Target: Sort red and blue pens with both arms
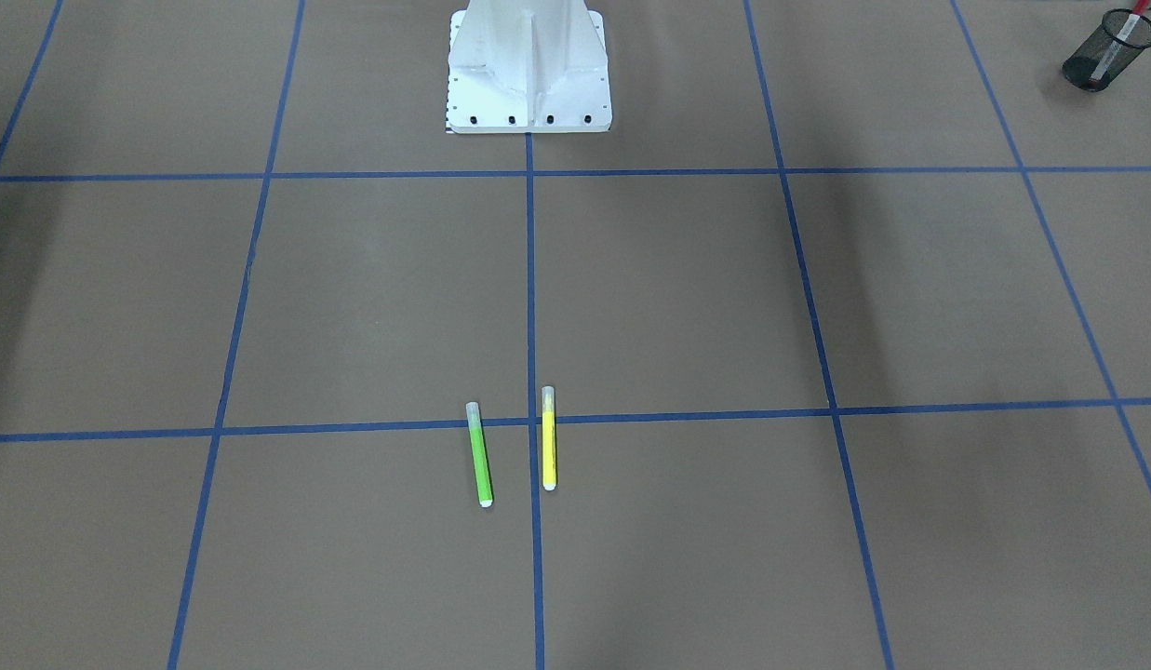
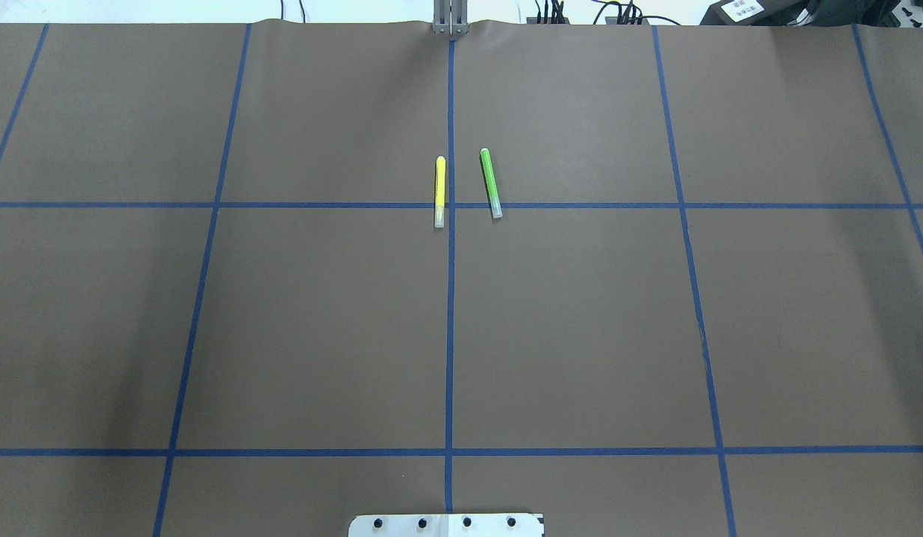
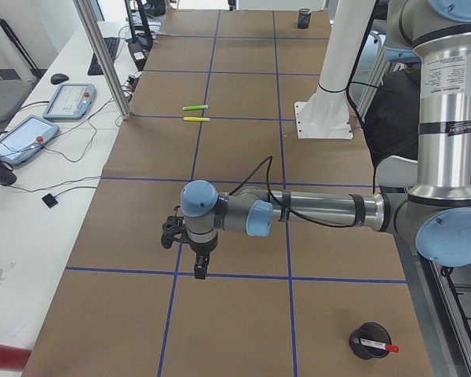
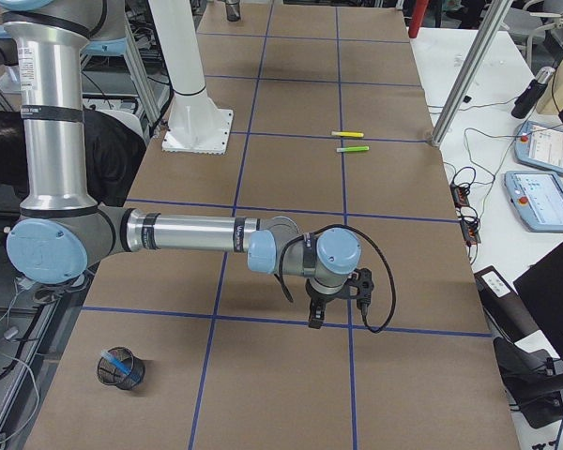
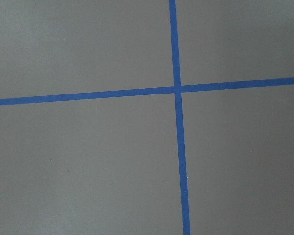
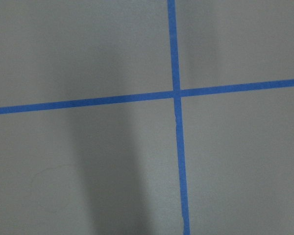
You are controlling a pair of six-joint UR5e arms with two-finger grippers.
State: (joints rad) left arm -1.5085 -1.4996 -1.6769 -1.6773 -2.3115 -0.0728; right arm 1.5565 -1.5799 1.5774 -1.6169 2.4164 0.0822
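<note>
Fingers hang above the brown, blue-taped worktop [image 2: 319, 335]; how far the left fingers [image 3: 199, 267] or right fingers [image 4: 313, 314] are parted cannot be told, but they grip nothing. One black mesh cup [image 3: 359, 350] holds the white, red-capped marker [image 3: 375, 345]; a second black mesh cup [image 4: 127, 378] holds the slim blue pen [image 4: 119, 358]. A slim green pen [image 2: 491, 183] and a slim yellow pen [image 2: 439, 190] lie near each other, not touching, mid-worktop.

Left tool [image 3: 198, 272] and right tool [image 4: 313, 321] point straight down; closure unclear.
</note>
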